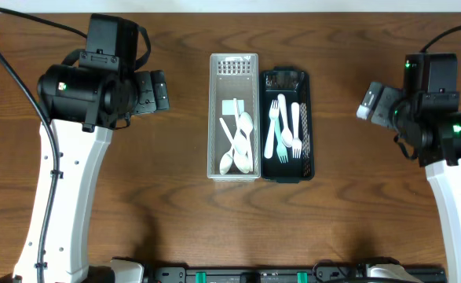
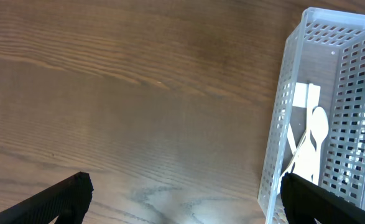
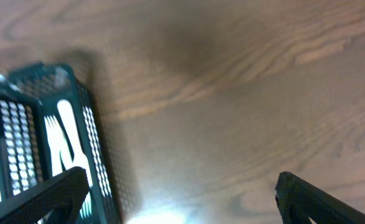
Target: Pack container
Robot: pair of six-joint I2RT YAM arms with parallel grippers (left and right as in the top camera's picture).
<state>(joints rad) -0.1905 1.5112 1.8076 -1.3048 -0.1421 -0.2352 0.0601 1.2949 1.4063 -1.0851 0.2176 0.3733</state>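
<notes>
A white perforated basket (image 1: 214,118) holds several white spoons (image 1: 242,145) at the table's middle. A black perforated basket (image 1: 307,118) stands right beside it and holds white and pale green forks (image 1: 281,130). My left gripper (image 1: 161,93) is open and empty, left of the white basket, which shows in the left wrist view (image 2: 281,124). My right gripper (image 1: 369,102) is open and empty, right of the black basket, which shows in the right wrist view (image 3: 92,134). Both sets of jaws (image 2: 182,199) (image 3: 179,196) hang over bare wood.
The wooden table top (image 1: 175,204) surrounds the two baskets. A black rail with green clips (image 1: 254,275) runs along the front edge. Cables (image 1: 10,63) trail at the back left and back right.
</notes>
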